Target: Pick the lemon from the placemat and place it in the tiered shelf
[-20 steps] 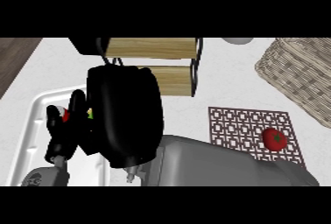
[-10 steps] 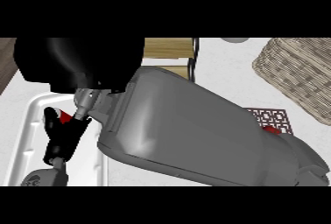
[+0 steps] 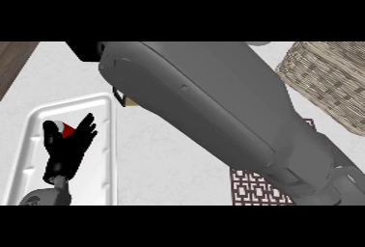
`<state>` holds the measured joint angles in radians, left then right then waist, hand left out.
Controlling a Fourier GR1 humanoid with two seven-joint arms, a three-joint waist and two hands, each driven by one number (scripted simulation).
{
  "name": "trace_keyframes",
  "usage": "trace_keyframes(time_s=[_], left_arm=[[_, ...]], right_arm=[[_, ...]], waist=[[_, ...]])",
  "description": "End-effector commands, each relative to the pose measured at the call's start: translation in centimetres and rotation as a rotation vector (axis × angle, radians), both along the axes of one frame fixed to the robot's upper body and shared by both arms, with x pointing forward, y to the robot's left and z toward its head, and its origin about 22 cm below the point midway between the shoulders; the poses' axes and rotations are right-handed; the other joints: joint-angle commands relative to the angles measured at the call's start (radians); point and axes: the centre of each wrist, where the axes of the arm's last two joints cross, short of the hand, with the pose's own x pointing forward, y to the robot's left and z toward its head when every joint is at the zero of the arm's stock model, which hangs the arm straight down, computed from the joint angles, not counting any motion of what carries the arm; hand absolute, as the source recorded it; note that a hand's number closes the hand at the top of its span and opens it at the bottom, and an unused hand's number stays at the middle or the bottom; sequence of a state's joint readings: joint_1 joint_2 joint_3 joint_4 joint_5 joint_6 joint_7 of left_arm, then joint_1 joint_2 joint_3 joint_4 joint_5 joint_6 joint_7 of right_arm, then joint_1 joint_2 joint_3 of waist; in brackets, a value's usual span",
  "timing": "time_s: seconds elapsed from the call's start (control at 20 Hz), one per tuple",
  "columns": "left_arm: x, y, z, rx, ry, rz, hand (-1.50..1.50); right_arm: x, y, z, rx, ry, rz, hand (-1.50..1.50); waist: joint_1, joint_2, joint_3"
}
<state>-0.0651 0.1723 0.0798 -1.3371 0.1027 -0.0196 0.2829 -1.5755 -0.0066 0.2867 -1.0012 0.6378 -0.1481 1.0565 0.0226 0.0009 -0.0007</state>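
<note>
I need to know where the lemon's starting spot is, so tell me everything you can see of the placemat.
Only part of the placemat shows, at the view's lower right. It lies flat on the white counter, dark red with a white geometric lattice pattern. The right forearm crosses above it and hides most of it. A small strip shows near the wicker basket. No lemon is visible on the showing parts.

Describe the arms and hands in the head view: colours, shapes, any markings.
Right forearm: a bulky, smooth grey shell with rounded edges, a raised panel outline and a narrower segment lower down; its hand is out of sight. Left hand: black, slim fingers, a red patch near them, on a thin dark wrist running into a grey rounded forearm. No cables visible; a dark logo-like marking on the left forearm.
</note>
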Motion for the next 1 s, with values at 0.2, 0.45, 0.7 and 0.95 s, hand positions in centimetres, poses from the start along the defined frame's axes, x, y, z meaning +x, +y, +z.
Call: trace_keyframes(time_s=[0.2, 0.45, 0.7, 0.95], left_arm=[[-0.2, -0.5, -0.8, 0.011, -0.006, 0.002, 0.00], [-1.4, -0.4, -1.0, -0.007, 0.013, -0.001, 0.00], [-1.3, -0.4, 0.1, 0.001, -0.001, -0.017, 0.00], [-0.1, -1.4, 0.6, -0.024, 0.005, -0.018, 0.00]], right_arm=[[4.7, -1.6, -0.8, -0.071, 0.098, -0.003, 1.50], [6.6, -1.7, -3.5, -0.087, 0.071, -0.042, 1.50], [7.5, -1.4, -3.8, -0.095, 0.063, -0.057, 1.50], [9.0, -2.6, -5.3, -0.115, 0.048, -0.049, 1.50]], waist=[[0.000, 0.005, -0.001], [0.007, 0.005, -0.001], [0.019, 0.006, -0.001], [0.019, 0.011, -0.001]])
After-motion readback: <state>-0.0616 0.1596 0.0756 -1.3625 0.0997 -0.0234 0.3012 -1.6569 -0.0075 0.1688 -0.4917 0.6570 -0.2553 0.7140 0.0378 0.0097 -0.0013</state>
